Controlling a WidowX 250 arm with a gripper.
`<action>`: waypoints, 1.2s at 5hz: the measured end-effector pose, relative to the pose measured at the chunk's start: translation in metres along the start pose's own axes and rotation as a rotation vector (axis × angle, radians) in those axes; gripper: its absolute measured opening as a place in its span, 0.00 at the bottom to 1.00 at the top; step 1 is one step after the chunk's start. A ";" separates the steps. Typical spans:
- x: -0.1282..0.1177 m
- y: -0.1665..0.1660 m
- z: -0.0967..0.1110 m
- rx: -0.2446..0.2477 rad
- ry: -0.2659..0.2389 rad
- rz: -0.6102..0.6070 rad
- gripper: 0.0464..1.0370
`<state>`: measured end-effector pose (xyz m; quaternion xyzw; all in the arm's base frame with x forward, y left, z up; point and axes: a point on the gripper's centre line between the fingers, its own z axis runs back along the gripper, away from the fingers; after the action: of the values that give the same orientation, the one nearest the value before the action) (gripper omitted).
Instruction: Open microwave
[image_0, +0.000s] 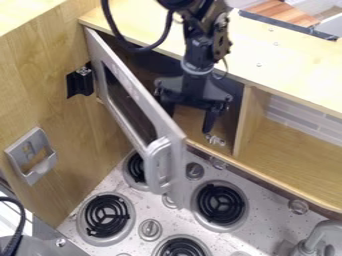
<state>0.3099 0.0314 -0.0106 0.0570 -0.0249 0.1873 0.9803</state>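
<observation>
The gripper (190, 119) hangs in front of the microwave's opening, on the inner side of the door, with its two fingers spread apart and nothing seen between them. The silver-grey microwave door (143, 107) stands swung outward from its left edge, at a moderate angle to the cabinet. Its thick handle (157, 165) is at the free end, over the stove and below and left of the gripper. Part of the left finger is hidden behind the door's upper edge. Behind the gripper, the dark microwave interior (230, 90) shows.
Below is a speckled stove top (224, 240) with several black coil burners and knobs. An open wooden shelf (294, 145) lies right of the microwave, and a faucet (324, 235) stands at lower right. The wooden side wall (50, 80) bounds the left; a cable loops beside the arm.
</observation>
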 end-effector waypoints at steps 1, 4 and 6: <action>0.005 0.021 -0.010 -0.013 0.028 0.074 0.96; 0.005 0.071 -0.024 0.016 0.065 0.224 0.96; -0.002 0.103 -0.029 0.053 0.087 0.319 0.96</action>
<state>0.2704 0.1291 -0.0289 0.0701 0.0140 0.3433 0.9365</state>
